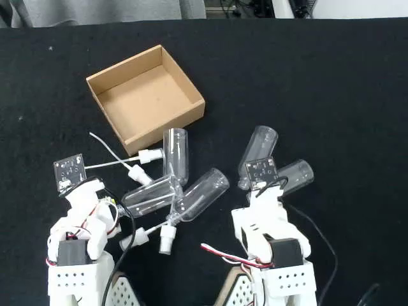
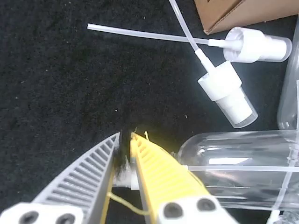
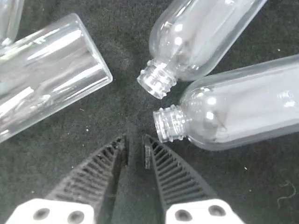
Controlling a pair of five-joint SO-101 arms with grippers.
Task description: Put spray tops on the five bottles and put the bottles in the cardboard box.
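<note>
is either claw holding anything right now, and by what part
Nothing is held. The left claw and the right claw both have nothing between their fingers.

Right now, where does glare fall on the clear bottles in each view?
High view: white streaks on the clear plastic bottle beside the brown cardboard box. Left wrist view: a bright bar marks the sideways clear bottle by the yellow-and-grey tool. Right wrist view: bright spots dot the uncapped clear bottle.

You have a black, felt-like table cover (image 1: 331,83) spread across the whole work surface. Along its far edge you can see a grey cloth (image 1: 102,9), a tangle of dark cables (image 1: 245,7) and a white surface (image 1: 363,7).
</note>
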